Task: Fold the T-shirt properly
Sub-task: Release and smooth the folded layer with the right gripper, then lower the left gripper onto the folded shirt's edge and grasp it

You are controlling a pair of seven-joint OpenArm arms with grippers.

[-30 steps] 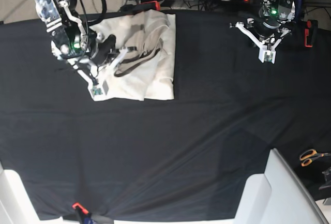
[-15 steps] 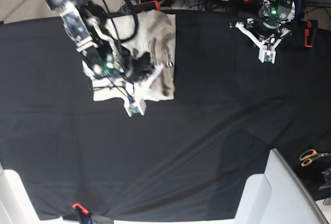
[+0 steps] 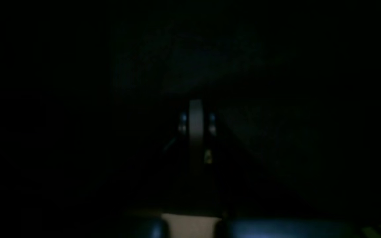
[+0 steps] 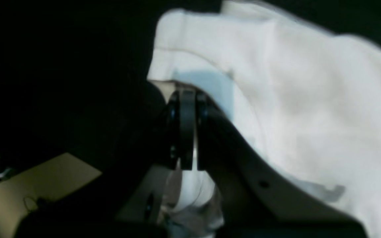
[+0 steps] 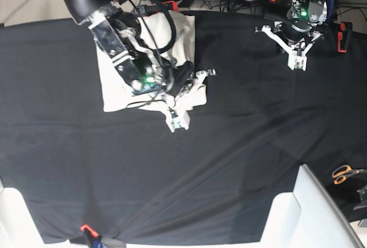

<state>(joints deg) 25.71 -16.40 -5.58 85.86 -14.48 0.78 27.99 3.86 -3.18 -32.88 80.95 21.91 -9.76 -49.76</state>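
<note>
Black tablecloth (image 5: 241,145) spans the table, cables behind — both arms' jaws together, T-shirt (image 5: 117,82) rumpled.

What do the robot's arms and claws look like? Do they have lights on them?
Both arms are black with silver-grey metal plates and looping black cables. Each wrist shows a small green light. The right gripper and left gripper both have white, angular plastic frames that narrow to a small boxy camera mount, with separate black fingers.
</note>
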